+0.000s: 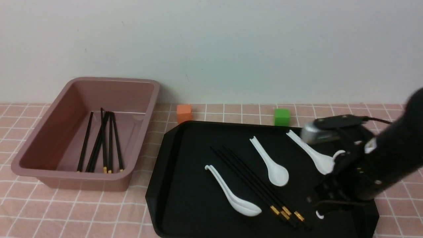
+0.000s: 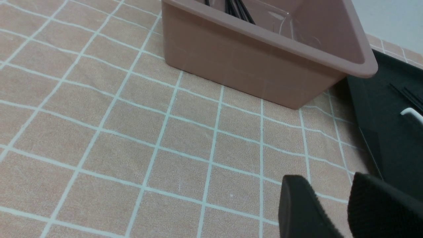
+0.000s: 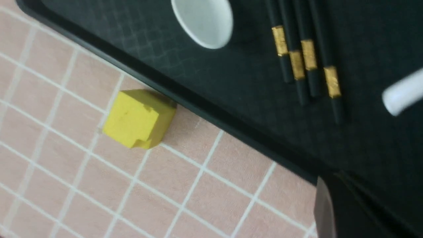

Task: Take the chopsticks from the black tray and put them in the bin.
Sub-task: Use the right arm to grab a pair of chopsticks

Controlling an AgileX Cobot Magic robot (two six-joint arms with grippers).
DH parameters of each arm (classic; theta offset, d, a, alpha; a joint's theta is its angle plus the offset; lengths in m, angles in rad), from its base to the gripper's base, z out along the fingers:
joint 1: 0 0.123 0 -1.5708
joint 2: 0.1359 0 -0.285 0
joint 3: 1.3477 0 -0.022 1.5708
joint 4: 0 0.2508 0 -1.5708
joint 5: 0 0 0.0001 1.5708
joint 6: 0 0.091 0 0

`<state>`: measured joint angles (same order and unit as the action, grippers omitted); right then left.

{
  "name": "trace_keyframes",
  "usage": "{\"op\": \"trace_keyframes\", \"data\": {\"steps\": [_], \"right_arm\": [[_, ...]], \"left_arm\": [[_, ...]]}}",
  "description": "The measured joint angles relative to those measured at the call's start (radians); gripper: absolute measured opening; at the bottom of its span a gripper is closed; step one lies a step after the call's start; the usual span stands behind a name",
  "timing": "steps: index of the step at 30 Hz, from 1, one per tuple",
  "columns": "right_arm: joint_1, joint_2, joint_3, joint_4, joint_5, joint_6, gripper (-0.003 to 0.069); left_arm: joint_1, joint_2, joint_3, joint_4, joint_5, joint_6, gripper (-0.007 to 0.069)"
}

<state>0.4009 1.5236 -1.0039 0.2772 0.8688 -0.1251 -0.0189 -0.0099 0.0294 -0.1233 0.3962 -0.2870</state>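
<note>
While diagonal across black tray (image 1: 185, 198), 4 chopsticks (image 1: 251, 183), gold ends nearest.

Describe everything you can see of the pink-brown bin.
The bin is a deep rectangular tub of dusty pink-brown plastic, with rounded corners, sloping walls and a rolled rim. It stands upright on the checked pink cloth, on the robot's left, close beside the black tray; whether they touch is unclear. Several black chopsticks lie on its floor, gold bands toward the robot.

- chopsticks (image 1: 256, 184) on the black tray (image 1: 185, 198) hemmed closely by single white spoon one side, single white spoon (image 1: 271, 167) other;
- bin (image 1: 138, 99) wide open above
</note>
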Motion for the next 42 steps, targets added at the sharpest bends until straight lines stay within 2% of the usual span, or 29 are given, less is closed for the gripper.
{"op": "trace_keyframes", "data": {"steps": [4, 7, 8, 13, 16, 42], "right_arm": [[0.07, 0.136, -0.083, -0.103, 0.003, 0.064, 0.0073], [0.092, 0.223, -0.139, -0.173, -0.002, 0.115, 0.0131], [0.09, 0.258, -0.164, -0.198, -0.014, 0.133, 0.017], [0.086, 0.306, -0.18, -0.211, -0.071, 0.146, 0.0281], [0.086, 0.339, -0.18, -0.211, -0.117, 0.149, 0.0321], [0.065, 0.37, -0.19, -0.187, -0.156, 0.154, 0.0321]], "left_arm": [[0.0, 0.0, 0.0, 0.0, 0.0, 0.0, 0.0239], [0.0, 0.0, 0.0, 0.0, 0.0, 0.0, 0.0239], [0.0, 0.0, 0.0, 0.0, 0.0, 0.0, 0.0239], [0.0, 0.0, 0.0, 0.0, 0.0, 0.0, 0.0239], [0.0, 0.0, 0.0, 0.0, 0.0, 0.0, 0.0239], [0.0, 0.0, 0.0, 0.0, 0.0, 0.0, 0.0239]]}}
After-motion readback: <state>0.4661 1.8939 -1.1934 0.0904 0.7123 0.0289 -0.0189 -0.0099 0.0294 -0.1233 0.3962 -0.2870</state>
